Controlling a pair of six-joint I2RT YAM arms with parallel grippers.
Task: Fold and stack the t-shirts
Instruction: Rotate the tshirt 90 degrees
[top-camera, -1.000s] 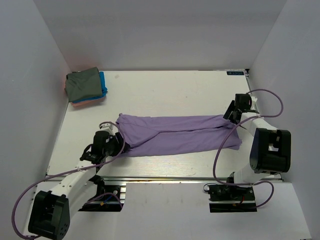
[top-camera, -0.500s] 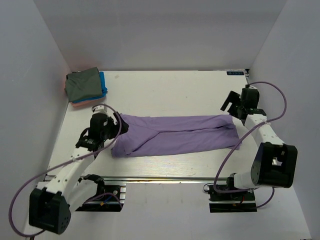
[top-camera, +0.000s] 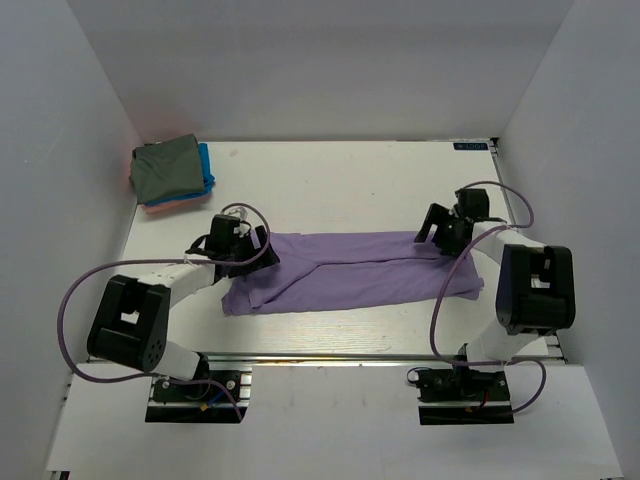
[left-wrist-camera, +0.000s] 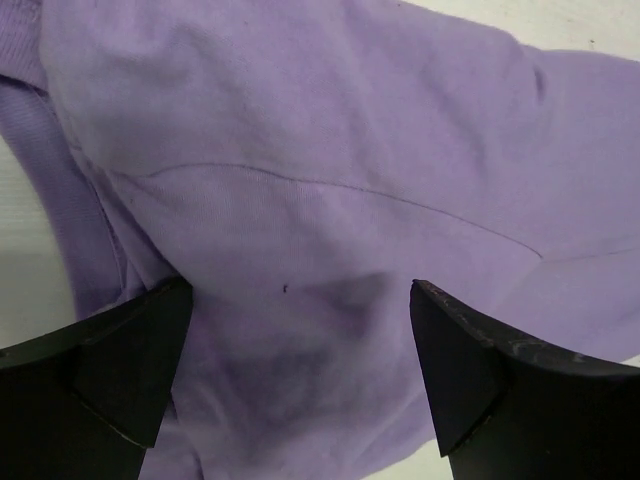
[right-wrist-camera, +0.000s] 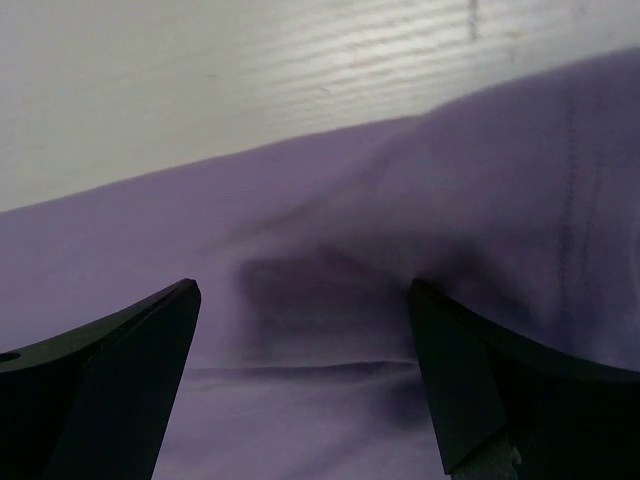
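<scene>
I have the lavender shirt (top-camera: 350, 272) lying as a long band across the middle of the desk (top-camera: 340, 185), running left to right. From its overlapping edges, I judge it is folded in lengthwise. The left fingers (left-wrist-camera: 110, 375) are low over its left end and the right fingers (right-wrist-camera: 110, 385) are low over its right end. I take this to be so the cloth can be picked up at both ends at once and kept from sagging or twisting.

Both pairs stand apart, with purple cloth filling the gap between the tips and nothing pinched. The right wrist view shows the shirt's far edge and bare desk just beyond, so that pair sits close to the hem. A seam crosses the left wrist view.

The stack (top-camera: 172, 175) of folded shirts waits in the far left corner, well apart from the lavender one. Olive-grey is on top, with blue and salmon edges showing beneath. I read the next step as closing on both ends to fold the band shorter.
</scene>
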